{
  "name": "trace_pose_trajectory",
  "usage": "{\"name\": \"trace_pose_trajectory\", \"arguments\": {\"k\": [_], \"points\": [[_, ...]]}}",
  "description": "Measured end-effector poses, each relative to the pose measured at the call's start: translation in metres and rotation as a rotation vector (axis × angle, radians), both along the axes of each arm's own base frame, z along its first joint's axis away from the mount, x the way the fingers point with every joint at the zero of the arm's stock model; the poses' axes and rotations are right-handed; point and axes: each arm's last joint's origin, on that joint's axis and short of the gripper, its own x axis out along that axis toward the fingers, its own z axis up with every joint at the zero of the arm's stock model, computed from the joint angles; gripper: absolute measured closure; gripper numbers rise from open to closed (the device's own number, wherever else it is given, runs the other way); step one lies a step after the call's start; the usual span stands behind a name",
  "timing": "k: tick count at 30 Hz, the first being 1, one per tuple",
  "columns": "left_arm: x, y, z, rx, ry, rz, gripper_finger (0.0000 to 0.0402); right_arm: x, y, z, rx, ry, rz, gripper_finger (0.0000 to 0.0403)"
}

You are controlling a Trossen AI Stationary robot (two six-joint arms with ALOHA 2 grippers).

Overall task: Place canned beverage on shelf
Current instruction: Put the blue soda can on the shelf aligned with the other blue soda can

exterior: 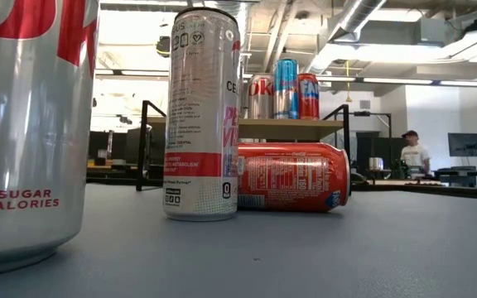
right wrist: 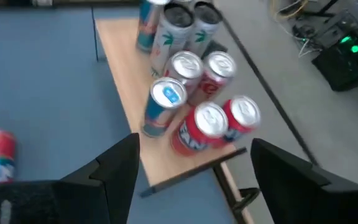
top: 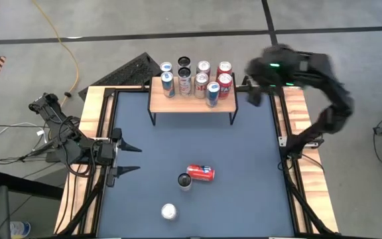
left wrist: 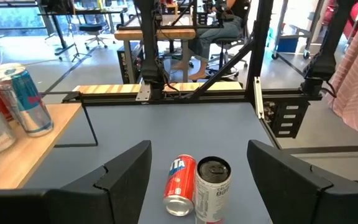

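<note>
The shelf [top: 191, 104], a light wooden top on thin black legs, stands at the table's far edge with several upright cans [top: 197, 81] on it. On the blue table a red can [top: 201, 172] lies on its side. A tall white can [top: 185, 180] stands against it, and a silver can [top: 169, 212] stands nearer the front. My right gripper [right wrist: 191, 168] is open and holds nothing. It hovers high beside the shelf's right end [top: 254, 93], above the cans [right wrist: 210, 121]. My left gripper [top: 128, 158] waits open at the table's left edge, facing the red can [left wrist: 180, 183] and the tall can [left wrist: 213, 186].
Wooden rails [top: 91, 133] frame the table. A dark keyboard-like object [top: 128, 70] lies on the floor behind the far left corner. In the low view a person [exterior: 412, 153] sits far off in the room. Bare blue surface [top: 244, 153] lies between the shelf and the loose cans.
</note>
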Motion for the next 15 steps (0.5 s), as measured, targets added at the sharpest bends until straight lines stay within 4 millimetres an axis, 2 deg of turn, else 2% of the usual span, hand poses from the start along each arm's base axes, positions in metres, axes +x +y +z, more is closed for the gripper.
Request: {"name": "trace_pose_trajectory", "arguments": {"k": [4, 7, 11, 15], "points": [[0.0, 0.0, 0.002, 0.019, -0.018, -0.003, 0.0145, -0.054, 0.022, 0.005, 0.046, -0.149, -0.046, 0.0111], [0.0, 0.0, 0.004, 0.027, -0.034, -0.004, 0.0145, -0.083, 0.038, -0.007, 0.092, -0.256, -0.041, 0.0111], [0.0, -0.001, 0.006, 0.027, -0.047, -0.022, 0.0145, -0.104, 0.051, -0.043, 0.162, -0.37, -0.025, 0.0111], [0.001, -0.001, 0.006, 0.027, -0.048, -0.023, 0.0145, -0.108, 0.056, -0.089, 0.183, -0.432, -0.049, 0.0111]]}}
